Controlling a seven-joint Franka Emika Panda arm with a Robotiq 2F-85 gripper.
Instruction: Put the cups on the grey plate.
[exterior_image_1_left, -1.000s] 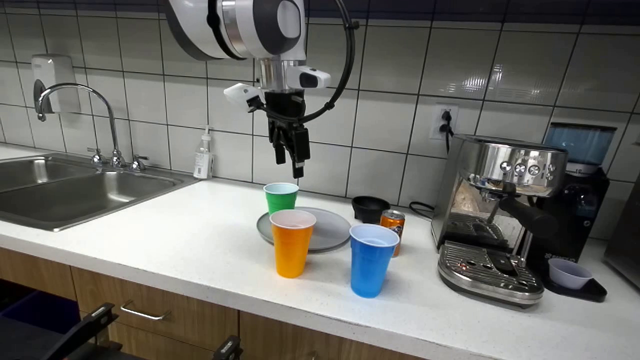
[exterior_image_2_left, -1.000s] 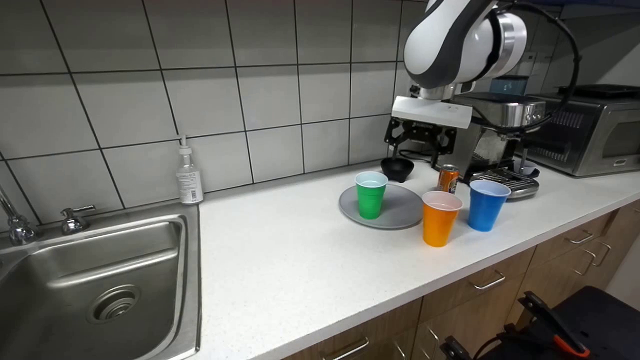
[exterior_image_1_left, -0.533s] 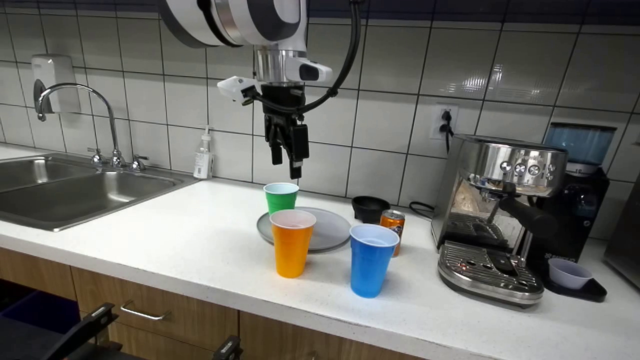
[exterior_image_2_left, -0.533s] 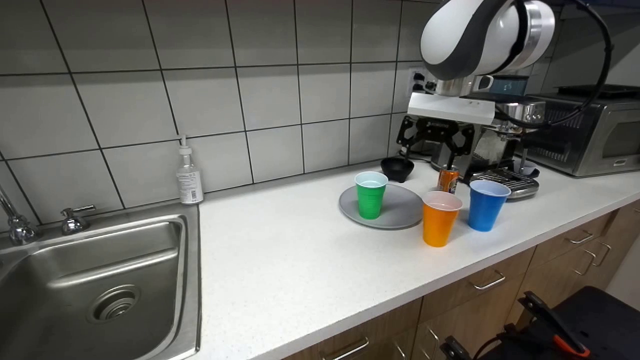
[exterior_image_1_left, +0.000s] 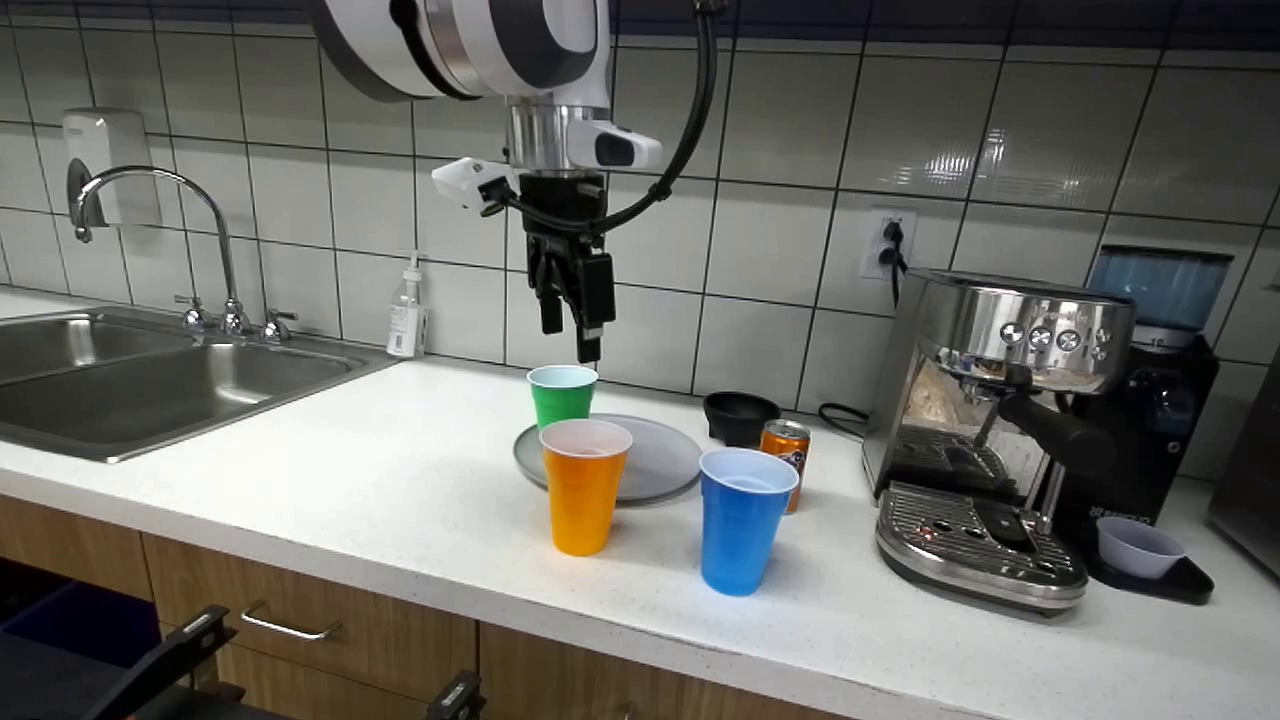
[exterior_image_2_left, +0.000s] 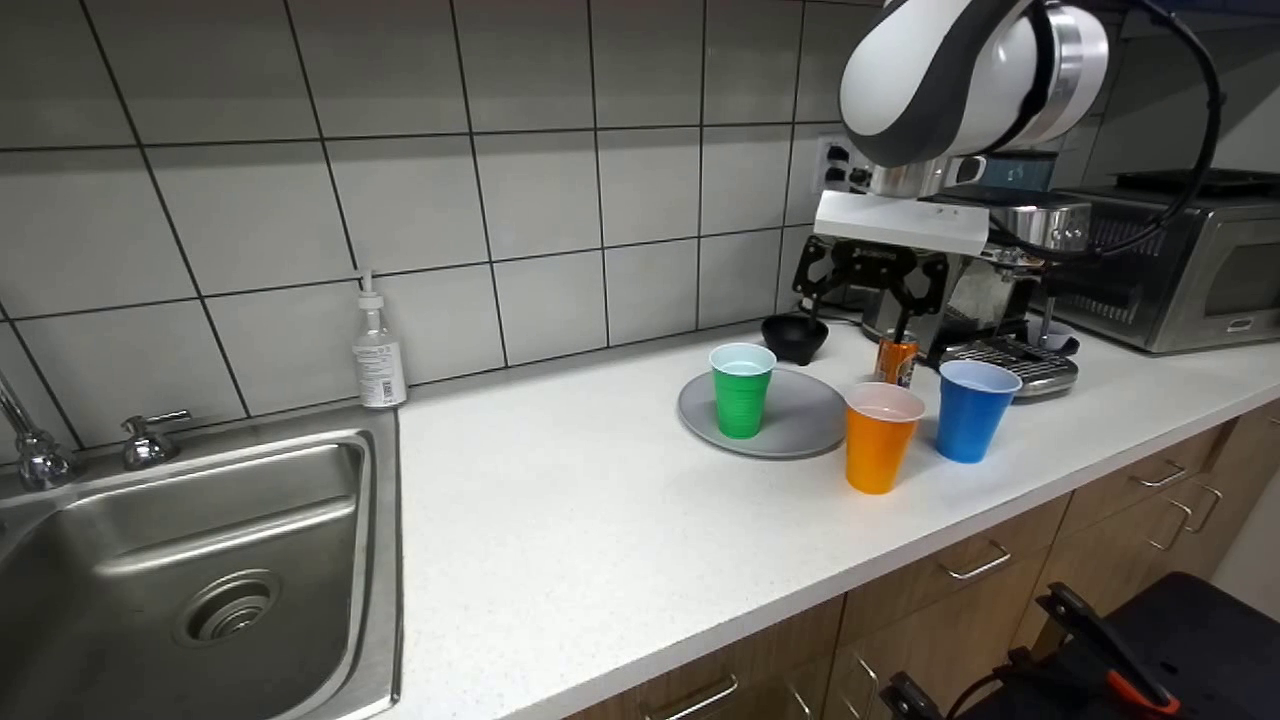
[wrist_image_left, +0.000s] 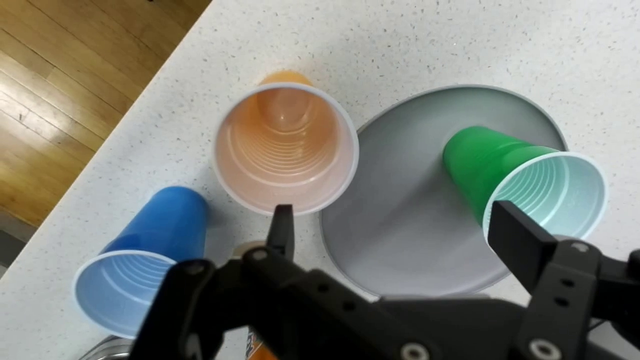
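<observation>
"On the grey plate (exterior_image_2_left: 805, 412), in both exterior views?"
"The green cup (exterior_image_2_left: 741, 405) stands there; nearer, on the counter (exterior_image_2_left: 560, 550), the orange cup (exterior_image_2_left: 876, 450), blue cup (exterior_image_2_left: 970, 422) at right."
"The gripper (wrist_image_left: 392, 215)?"
"Hangs above, jaws spread wide."

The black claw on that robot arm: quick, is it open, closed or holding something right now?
The gripper: open, jaws wide apart, holding nothing.

Grey plate (exterior_image_2_left: 808, 415) free beside green cup (exterior_image_2_left: 742, 395); orange cup (exterior_image_2_left: 880, 442) obstructs toward counter edge (exterior_image_2_left: 850, 580).
</observation>
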